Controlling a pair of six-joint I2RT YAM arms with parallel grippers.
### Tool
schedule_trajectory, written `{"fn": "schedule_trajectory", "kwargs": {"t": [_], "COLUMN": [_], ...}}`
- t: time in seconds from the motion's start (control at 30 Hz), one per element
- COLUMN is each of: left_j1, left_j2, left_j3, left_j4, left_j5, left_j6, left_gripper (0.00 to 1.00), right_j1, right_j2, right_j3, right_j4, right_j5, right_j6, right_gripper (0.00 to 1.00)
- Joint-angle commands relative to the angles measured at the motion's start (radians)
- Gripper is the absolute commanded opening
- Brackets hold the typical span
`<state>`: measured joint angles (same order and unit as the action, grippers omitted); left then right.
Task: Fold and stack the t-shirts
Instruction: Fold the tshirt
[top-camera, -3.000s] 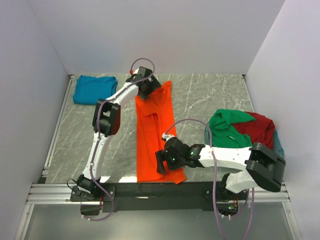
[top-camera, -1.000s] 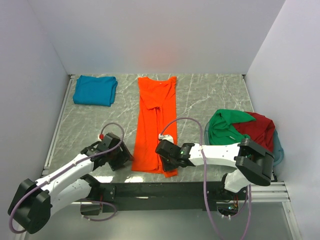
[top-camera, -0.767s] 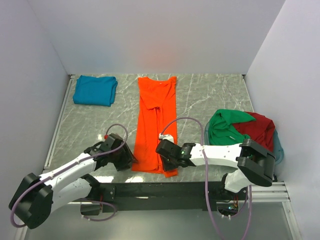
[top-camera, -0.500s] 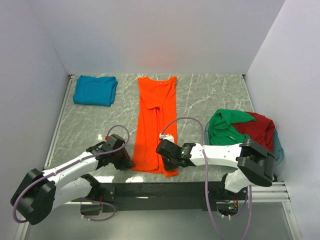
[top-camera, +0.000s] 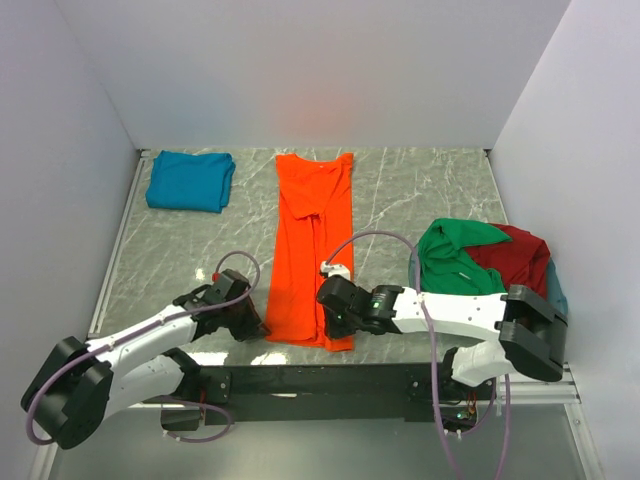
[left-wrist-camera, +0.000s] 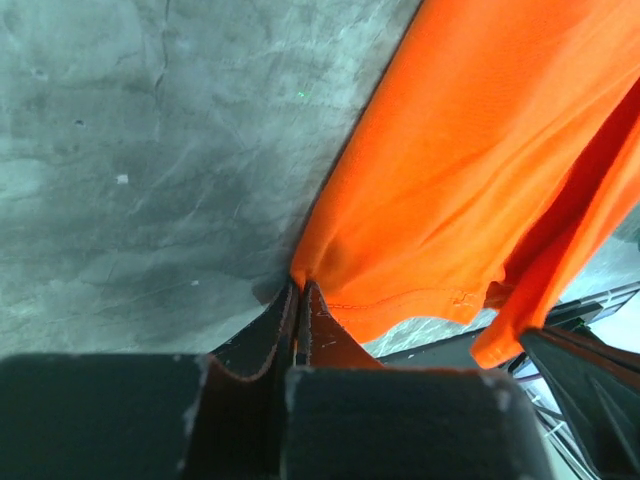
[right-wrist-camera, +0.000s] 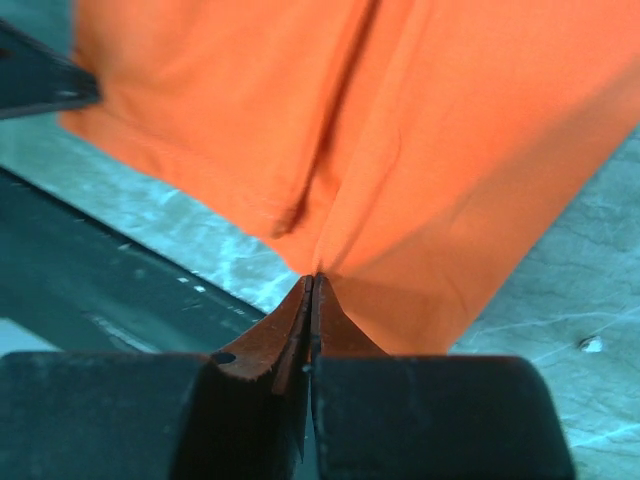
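Observation:
The orange t-shirt (top-camera: 305, 250) lies as a long narrow strip down the middle of the table, collar at the far end. My left gripper (top-camera: 262, 330) is shut on its near left hem corner (left-wrist-camera: 300, 275). My right gripper (top-camera: 330, 332) is shut on the near hem further right, where the cloth (right-wrist-camera: 400, 150) puckers at the jaw tips (right-wrist-camera: 315, 278). A folded teal t-shirt (top-camera: 190, 180) rests at the far left. The green t-shirt (top-camera: 455, 255) and the dark red t-shirt (top-camera: 520, 255) lie heaped at the right.
The grey-blue basket (top-camera: 556, 295) shows only as a rim under the heap at the right. A black rail (top-camera: 320, 380) runs along the table's near edge just behind both grippers. White walls enclose the table on three sides.
Both grippers have closed onto the orange t-shirt's near hem. The left gripper moved toward the table's near edge to reach the corner; the right gripper shifted slightly. The shirt's near edge has bunched a little.

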<state>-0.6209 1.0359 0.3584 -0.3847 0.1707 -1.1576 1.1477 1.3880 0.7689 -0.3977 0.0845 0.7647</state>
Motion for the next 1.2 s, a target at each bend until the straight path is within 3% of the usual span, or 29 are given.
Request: {"fn": "schedule_trajectory", "kwargs": {"t": [0.0, 0.4, 0.5, 0.57, 0.87, 1.17], "left_j1": [-0.008, -0.011, -0.013, -0.014, -0.016, -0.017], "left_j2": [-0.02, -0.094, -0.097, -0.103, -0.108, -0.125], "left_j3": [-0.041, -0.065, -0.073, -0.075, -0.076, -0.079], "left_j4": [-0.063, -0.075, -0.08, -0.083, -0.097, -0.109], "left_j5": [-0.033, -0.008, -0.008, -0.011, -0.016, -0.02], "left_j6": [0.001, -0.024, -0.031, -0.036, -0.037, -0.039], "left_gripper": [0.0, 0.0, 0.0, 0.0, 0.0, 0.0], "right_j1": [0.007, 0.012, 0.014, 0.017, 0.021, 0.017], "right_j2": [-0.049, 0.063, 0.115, 0.141, 0.019, -0.202], "right_j3": [0.024, 0.067, 0.102, 0.118, 0.109, -0.06], "right_j4": [0.034, 0.163, 0.129, 0.126, 0.09, -0.053], "right_j5": [-0.014, -0.107, -0.101, -0.106, -0.039, 0.067], "right_j6": [0.015, 0.007, 0.004, 0.002, -0.018, 0.138], "right_gripper": [0.04, 0.04, 0.13, 0.3, 0.52, 0.62]}}
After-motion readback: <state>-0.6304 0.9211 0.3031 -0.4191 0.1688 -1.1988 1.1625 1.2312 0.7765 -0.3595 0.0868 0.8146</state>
